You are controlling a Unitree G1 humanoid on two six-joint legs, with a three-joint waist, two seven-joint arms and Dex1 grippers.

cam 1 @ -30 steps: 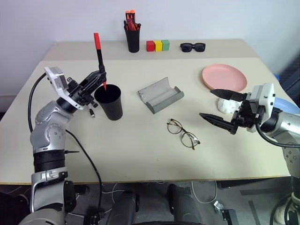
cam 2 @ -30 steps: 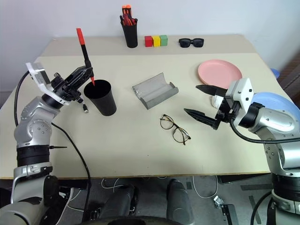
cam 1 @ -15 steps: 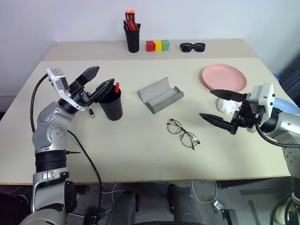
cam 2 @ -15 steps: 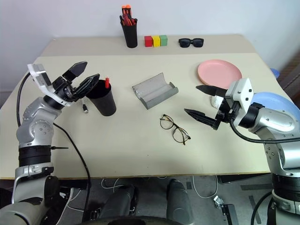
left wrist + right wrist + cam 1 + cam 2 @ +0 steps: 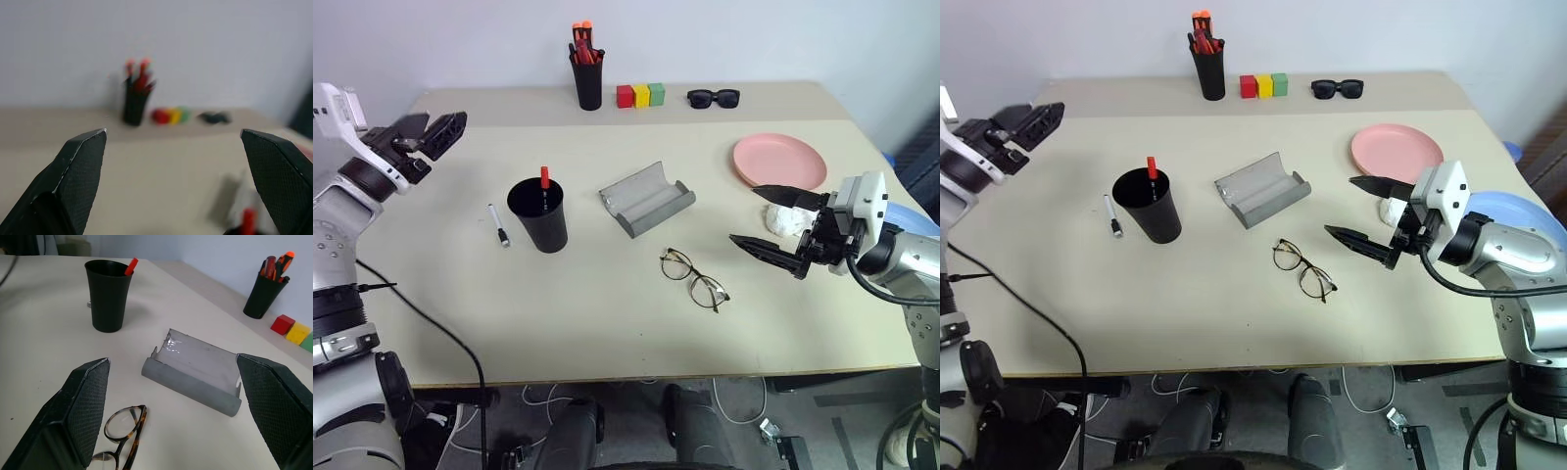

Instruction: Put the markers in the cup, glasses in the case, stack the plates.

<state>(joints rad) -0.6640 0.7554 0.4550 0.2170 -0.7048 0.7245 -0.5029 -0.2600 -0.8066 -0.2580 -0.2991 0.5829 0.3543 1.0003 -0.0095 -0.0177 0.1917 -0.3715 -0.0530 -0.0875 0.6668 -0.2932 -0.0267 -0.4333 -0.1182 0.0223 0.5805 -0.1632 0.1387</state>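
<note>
The wide black cup (image 5: 538, 215) stands left of centre with the red-capped marker (image 5: 545, 178) upright inside it. The white marker with a black cap (image 5: 497, 224) lies on the table just left of the cup. My left gripper (image 5: 429, 130) hangs open and empty, high at the far left, well away from the cup. The grey case (image 5: 648, 199) lies open mid-table, and the wire-framed glasses (image 5: 695, 279) rest in front of it. My right gripper (image 5: 749, 217) is open and empty, right of the glasses. The pink plate (image 5: 781, 162) sits at the back right; the blue plate (image 5: 1518, 211) is partly hidden behind my right arm.
A black pen holder with orange-tipped pens (image 5: 589, 73), three coloured blocks (image 5: 641, 95) and black sunglasses (image 5: 715, 97) line the table's far edge. A crumpled white object (image 5: 785, 220) lies beside my right gripper.
My left gripper opened and let the red-capped marker drop into the cup, then swung up and to the left, away from the cup. The right arm has not moved.
</note>
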